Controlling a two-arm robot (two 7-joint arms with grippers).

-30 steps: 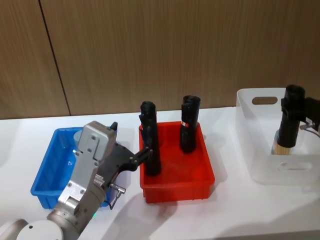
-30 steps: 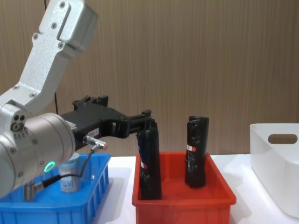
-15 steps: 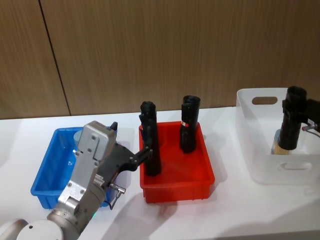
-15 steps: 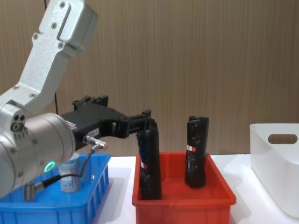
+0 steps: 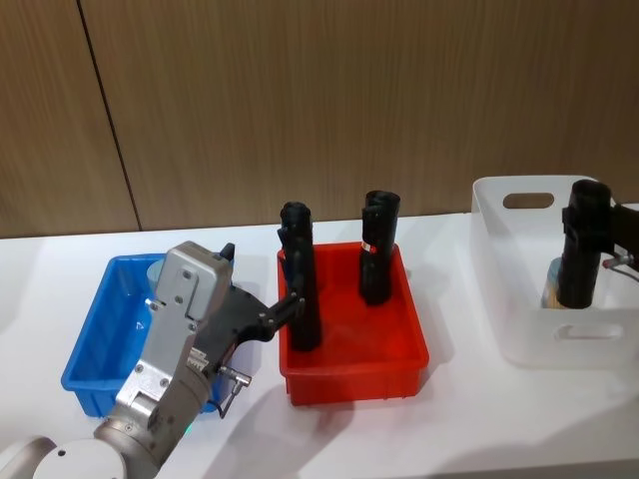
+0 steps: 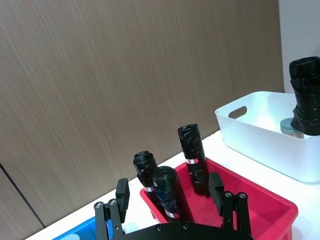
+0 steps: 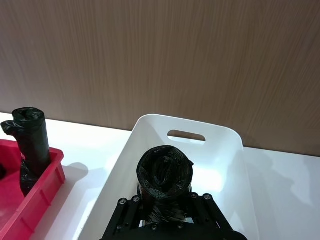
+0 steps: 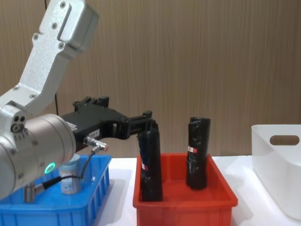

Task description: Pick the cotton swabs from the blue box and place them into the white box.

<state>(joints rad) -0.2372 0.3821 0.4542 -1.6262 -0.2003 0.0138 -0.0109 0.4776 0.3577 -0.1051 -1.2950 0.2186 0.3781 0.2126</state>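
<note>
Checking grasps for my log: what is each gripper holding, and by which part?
Right gripper holds a black roll by its upper part, upright in the white box. Left gripper is open, holding nothing.

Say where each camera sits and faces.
Head: high, looking down at the table; left arm lower left, right gripper at white box.
Chest: low, across the red bin; left arm large at left.
Left wrist: behind the left gripper, facing the red bin.
Right wrist: behind the right gripper, looking into the white box.
Head, chest share the red bin.
</note>
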